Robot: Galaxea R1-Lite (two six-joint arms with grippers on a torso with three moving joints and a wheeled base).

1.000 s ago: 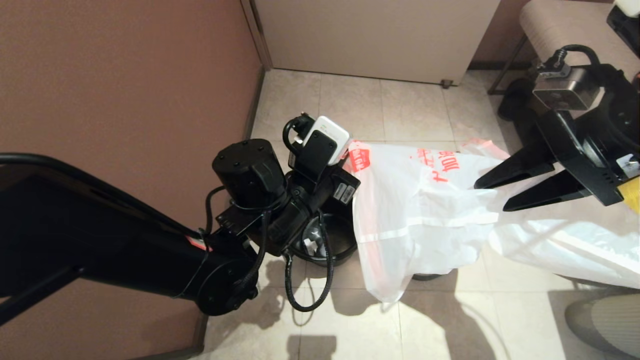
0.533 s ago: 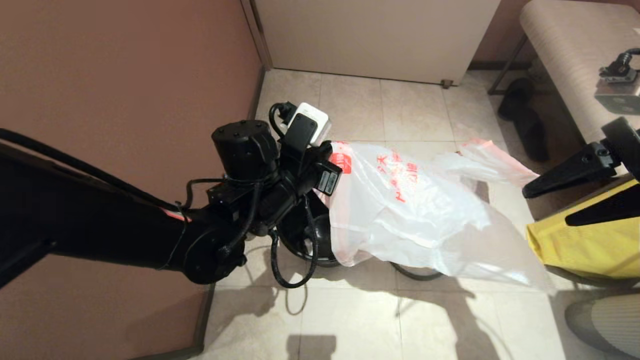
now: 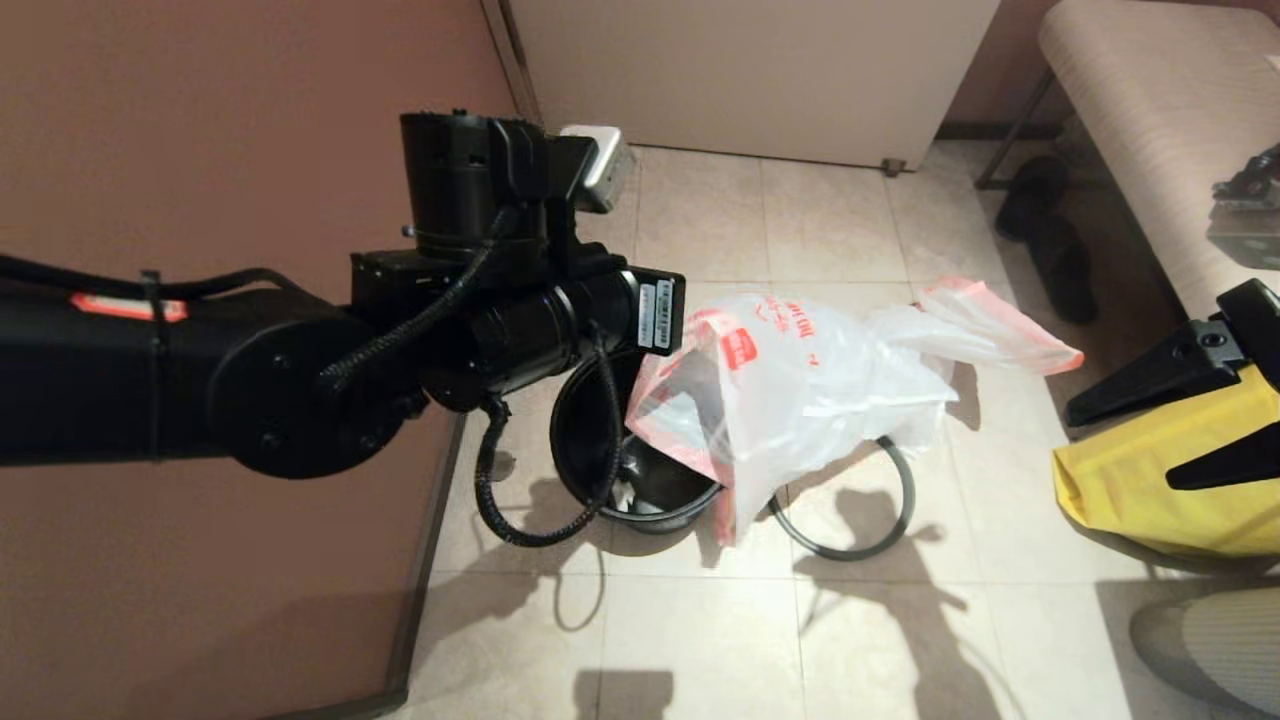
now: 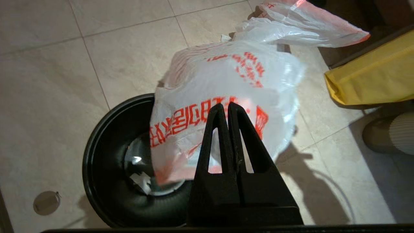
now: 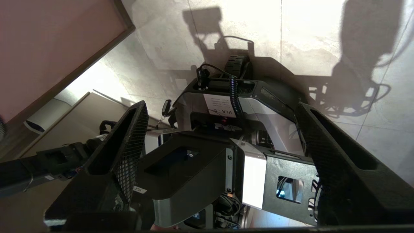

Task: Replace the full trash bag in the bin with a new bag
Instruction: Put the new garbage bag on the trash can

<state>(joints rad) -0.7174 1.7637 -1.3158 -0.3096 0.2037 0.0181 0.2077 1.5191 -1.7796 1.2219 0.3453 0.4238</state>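
The left gripper (image 4: pixel 228 105) is clamped on the new bag (image 3: pixel 800 385), holding it over the bin (image 3: pixel 585 440), which stands on the floor tiles beside the grey ring (image 3: pixel 880 520). The right gripper (image 3: pixel 1120 445), jaws wide and empty, is positioned over the yellow bag (image 3: pixel 1140 495).

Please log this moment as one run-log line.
left claw: shut on new bag over bin | right claw: open, empty | ring: on floor

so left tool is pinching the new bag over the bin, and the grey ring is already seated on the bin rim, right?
Not the ring. The head view shows the grey ring lying on the floor beside the bin. The left tool does pinch the new bag over the bin.
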